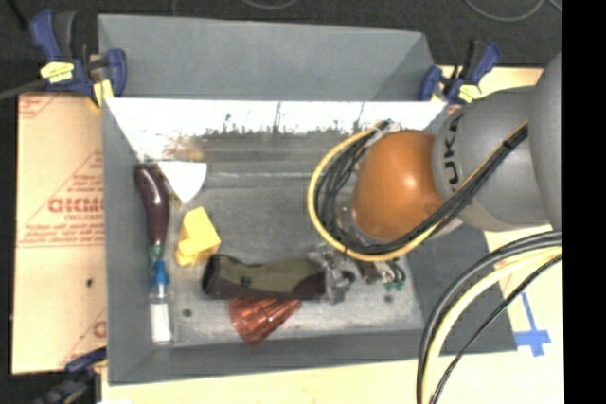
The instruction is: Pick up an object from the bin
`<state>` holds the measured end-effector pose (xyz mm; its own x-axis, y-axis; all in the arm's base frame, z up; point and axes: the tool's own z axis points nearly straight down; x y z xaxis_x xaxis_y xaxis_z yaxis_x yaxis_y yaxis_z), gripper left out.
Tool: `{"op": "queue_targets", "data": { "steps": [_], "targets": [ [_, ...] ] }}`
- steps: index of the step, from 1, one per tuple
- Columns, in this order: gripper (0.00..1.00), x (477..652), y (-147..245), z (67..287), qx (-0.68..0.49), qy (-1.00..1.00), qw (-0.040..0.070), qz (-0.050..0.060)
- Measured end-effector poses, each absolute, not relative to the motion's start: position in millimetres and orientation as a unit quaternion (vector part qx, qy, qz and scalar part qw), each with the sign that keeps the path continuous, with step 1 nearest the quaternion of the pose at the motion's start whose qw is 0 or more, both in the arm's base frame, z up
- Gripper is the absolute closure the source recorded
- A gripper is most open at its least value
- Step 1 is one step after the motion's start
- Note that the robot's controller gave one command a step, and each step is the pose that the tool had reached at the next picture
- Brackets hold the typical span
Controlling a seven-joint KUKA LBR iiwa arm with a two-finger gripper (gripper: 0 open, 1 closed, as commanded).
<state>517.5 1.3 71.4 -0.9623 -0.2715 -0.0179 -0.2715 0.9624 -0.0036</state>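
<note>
Arm [502, 166] bends low into the bin's [265, 61] right half, orange cover [393, 184] uppermost.
The fingers [339, 281] sit at the right end of one dark olive roll [260, 277] near the front wall; whether they are open or closed cannot be told. One yellow block [197, 237], one maroon handle [151, 199], one blue-capped tube [159, 298], one red cone [263, 315].

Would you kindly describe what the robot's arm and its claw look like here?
The arm is a thick, rounded grey tube with dark lettering near its wrist. A glossy orange dome cover caps the wrist, ringed by looped black and yellow cables. Below it sits a small metallic claw.
</note>
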Motion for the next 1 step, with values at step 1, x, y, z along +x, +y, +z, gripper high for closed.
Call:
{"op": "queue_targets", "data": {
  "steps": [1],
  "targets": [
    [1.00,517.5,1.3,71.4,-0.137,0.991,0.009,-0.001]
  ]
}}
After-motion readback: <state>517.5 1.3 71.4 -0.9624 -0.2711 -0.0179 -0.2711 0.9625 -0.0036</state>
